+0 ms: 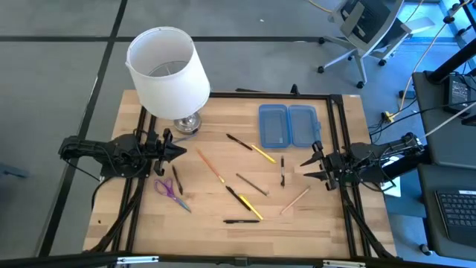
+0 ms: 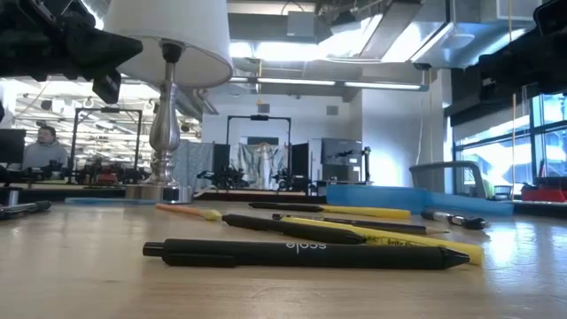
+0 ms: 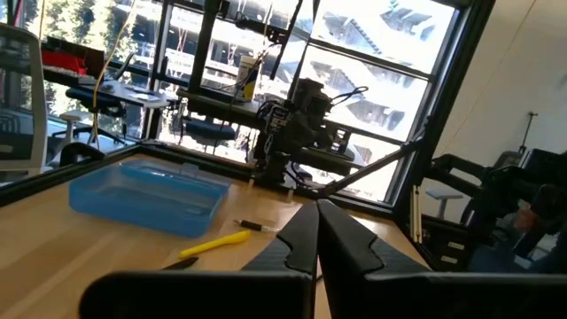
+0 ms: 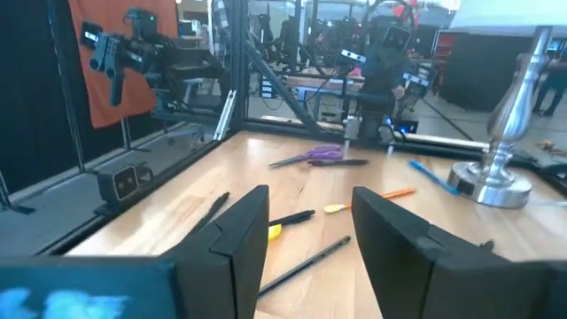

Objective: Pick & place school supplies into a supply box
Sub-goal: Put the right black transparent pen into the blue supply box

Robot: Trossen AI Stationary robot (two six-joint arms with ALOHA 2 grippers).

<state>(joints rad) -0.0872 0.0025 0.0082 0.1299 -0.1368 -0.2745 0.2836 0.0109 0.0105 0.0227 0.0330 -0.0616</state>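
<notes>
School supplies (image 1: 242, 182) lie scattered across the middle of the wooden counter (image 1: 335, 231) in the high view: thin pens and pencils in black, yellow, orange and tan, with purple-handled scissors (image 1: 169, 190) toward the left side. The supply box (image 1: 288, 126), a translucent blue case with both halves laid open flat, sits at the far edge, well apart from most of the pens. The left pincer (image 1: 178, 151) hangs near the base of a white lamp (image 1: 169, 71), its fingers pressed together and holding nothing. The right pincer (image 1: 309, 167) waits at the right side with its fingers spread, empty, near a short black pen (image 1: 282, 171).

From the low view, a black pen (image 2: 306, 253) lies nearest the camera, with a yellow one (image 2: 403, 239) just behind it; the blue box (image 2: 416, 199) is a low strip farther back.

The left wrist view shows the closed fingers (image 3: 306, 244) aimed toward the box (image 3: 146, 195) and a yellow pen (image 3: 221, 242).

The right wrist view shows spread fingers (image 4: 235, 235) over pencils, with the scissors (image 4: 310, 156) beyond.

As I judge it, the risks are these: the pens are thin and round, so a pinch off-centre could roll one away; several lie close together, so lifting one may nudge its neighbour; and the left arm works close to the lamp, which a careless swing could knock.
</notes>
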